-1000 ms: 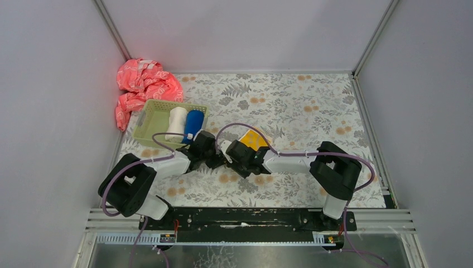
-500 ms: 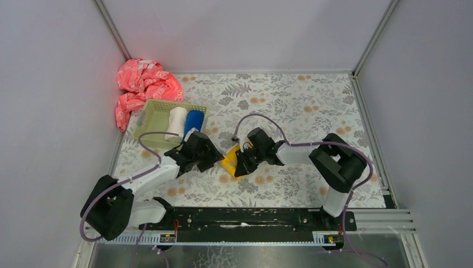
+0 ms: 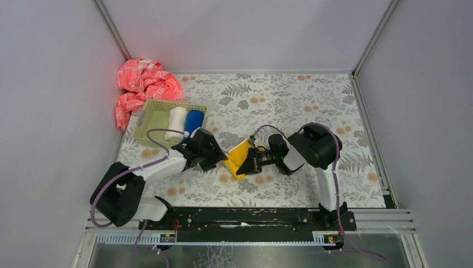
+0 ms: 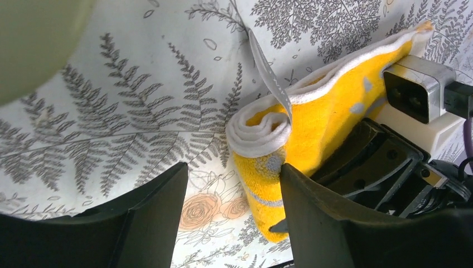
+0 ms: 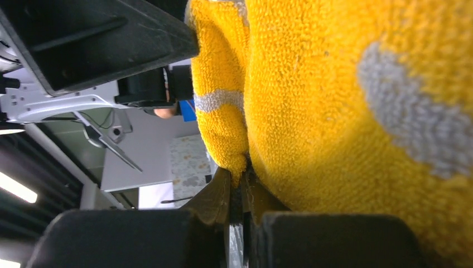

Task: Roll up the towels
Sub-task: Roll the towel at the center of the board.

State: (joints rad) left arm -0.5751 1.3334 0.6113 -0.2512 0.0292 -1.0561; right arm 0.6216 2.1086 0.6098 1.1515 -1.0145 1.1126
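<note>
The yellow-orange towel (image 3: 236,157) lies partly rolled on the flowered mat between my two grippers. In the left wrist view its coiled end (image 4: 262,131) shows white backing and a grey label. My right gripper (image 3: 251,162) is shut on a fold of the towel's edge (image 5: 237,162); its jaws pinch the cloth (image 5: 239,180). My left gripper (image 3: 216,158) is open, and the towel's end rests against its right finger (image 4: 329,218). The cream-white towel (image 3: 177,121) and the royal blue towel (image 3: 193,123) stand rolled in the basket.
A pale green basket (image 3: 149,114) sits at the mat's left edge. The pink-red patterned cloth (image 3: 142,86) is bunched in the back left corner. Grey walls close three sides, and the arms' base rail (image 3: 240,218) runs along the near edge.
My right gripper has turned near the mat's middle, with its arm folding back. My left gripper has opened wider.
</note>
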